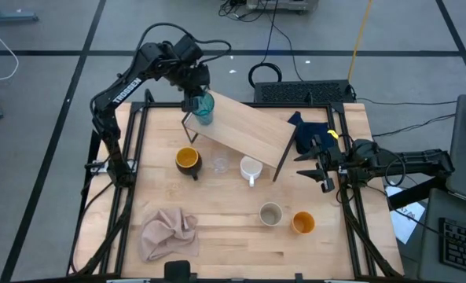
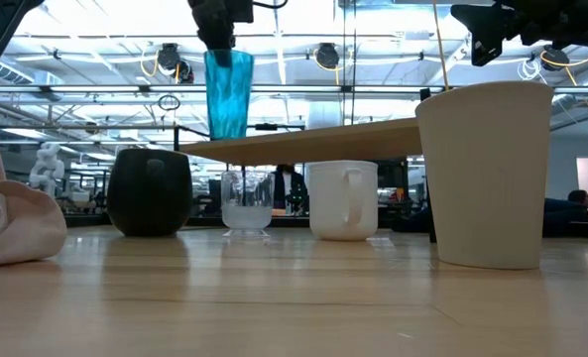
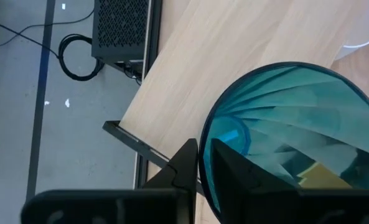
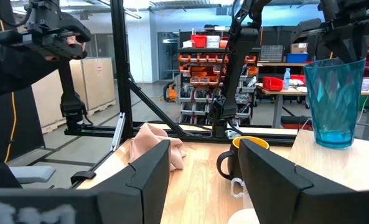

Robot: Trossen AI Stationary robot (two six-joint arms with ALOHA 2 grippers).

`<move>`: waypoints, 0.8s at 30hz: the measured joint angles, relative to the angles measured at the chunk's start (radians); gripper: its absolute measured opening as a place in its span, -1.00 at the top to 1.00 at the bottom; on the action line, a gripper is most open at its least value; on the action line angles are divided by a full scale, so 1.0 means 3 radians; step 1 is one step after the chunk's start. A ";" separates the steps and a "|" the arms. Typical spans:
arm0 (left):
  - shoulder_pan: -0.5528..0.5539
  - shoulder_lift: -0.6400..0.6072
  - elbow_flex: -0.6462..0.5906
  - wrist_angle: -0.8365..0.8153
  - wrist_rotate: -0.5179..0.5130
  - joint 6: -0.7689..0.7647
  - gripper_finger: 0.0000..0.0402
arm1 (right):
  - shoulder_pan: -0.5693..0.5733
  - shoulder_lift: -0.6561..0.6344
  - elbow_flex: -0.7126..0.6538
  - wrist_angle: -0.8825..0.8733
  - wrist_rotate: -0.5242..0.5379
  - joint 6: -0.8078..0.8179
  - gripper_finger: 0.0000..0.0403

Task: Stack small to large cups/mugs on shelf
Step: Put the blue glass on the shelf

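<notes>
The tall teal tumbler [image 1: 203,110] stands upright at the left end of the shelf [image 1: 248,127], a light-wood board on a black wire frame. My left gripper [image 1: 195,93] is shut on it from above. On the table in front of the shelf stand the black mug with orange inside [image 1: 187,159], the tiny clear glass [image 1: 219,164] and the white handled mug [image 1: 251,169]. The beige cup [image 1: 270,214] and orange cup [image 1: 302,223] stand nearer the front edge. My right gripper [image 1: 315,165] hovers open, level, right of the shelf, holding nothing. My left gripper holds the teal tumbler by its rim [image 3: 204,146], one finger [image 3: 234,171] inside and the other finger [image 3: 183,165] outside. The fingers come from above, pointing down. The tumbler is upright, its base [image 4: 333,144] at the shelf board's surface.
A pink cloth [image 1: 168,233] lies crumpled at the table's near left. A navy cloth [image 1: 311,132] lies beside the shelf's right end, close to my right gripper. The shelf board right of the tumbler is bare. Black frame posts stand at the table's edges.
</notes>
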 joint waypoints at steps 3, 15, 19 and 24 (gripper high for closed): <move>0.0036 -0.0001 0.0000 0.0002 0.0000 -0.0002 0.77 | 0.0000 0.0000 0.0000 0.0000 0.0000 0.0000 0.09; 0.0094 -0.0001 0.0000 0.0018 0.0001 -0.0002 0.77 | 0.0000 -0.0001 0.0000 0.0000 0.0000 0.0000 0.09; 0.0094 -0.0001 0.0000 0.0028 0.0002 -0.0002 0.77 | 0.0000 0.0000 0.0000 0.0000 0.0000 0.0000 0.09; 0.0110 -0.0001 0.0000 0.0055 0.0004 0.0003 0.77 | 0.0000 0.0000 0.0000 0.0000 0.0000 0.0000 0.09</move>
